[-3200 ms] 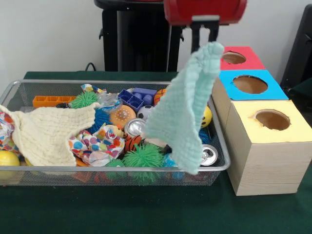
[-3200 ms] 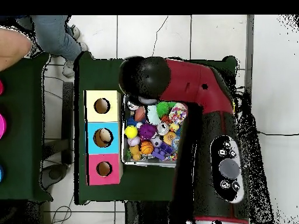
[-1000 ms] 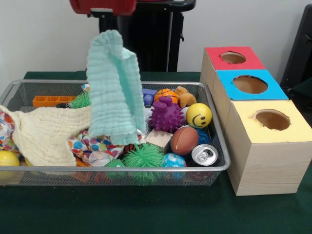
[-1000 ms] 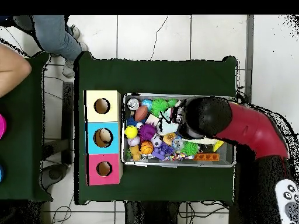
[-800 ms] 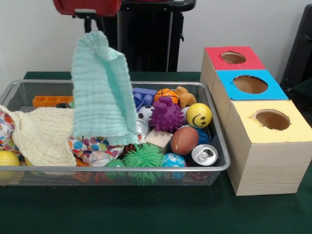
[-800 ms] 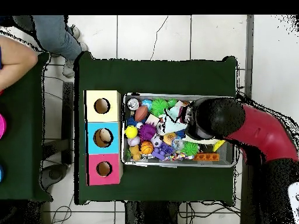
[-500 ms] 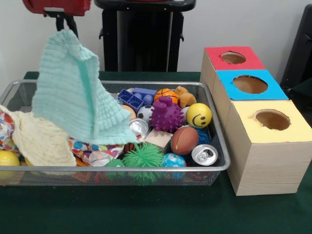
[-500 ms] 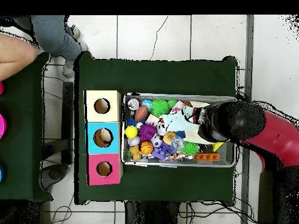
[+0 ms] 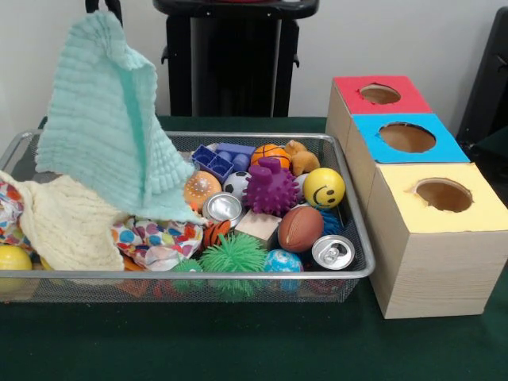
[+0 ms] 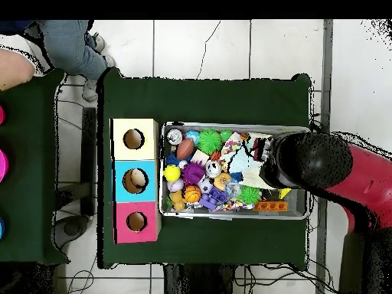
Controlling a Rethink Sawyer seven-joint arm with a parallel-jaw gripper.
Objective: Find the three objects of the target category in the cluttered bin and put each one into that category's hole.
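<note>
Hand [image 9: 107, 9] up at the top edge pinches the green cloth [image 9: 107, 127] and lifts it off the toys at one end of the bin [image 9: 238, 274], so the balls [image 9: 324, 187] show.

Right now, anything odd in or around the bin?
Yes. A mint green cloth hangs in the air over one end of the wire bin, lifted from its top. A cream cloth lies on the toys at that end.
</note>
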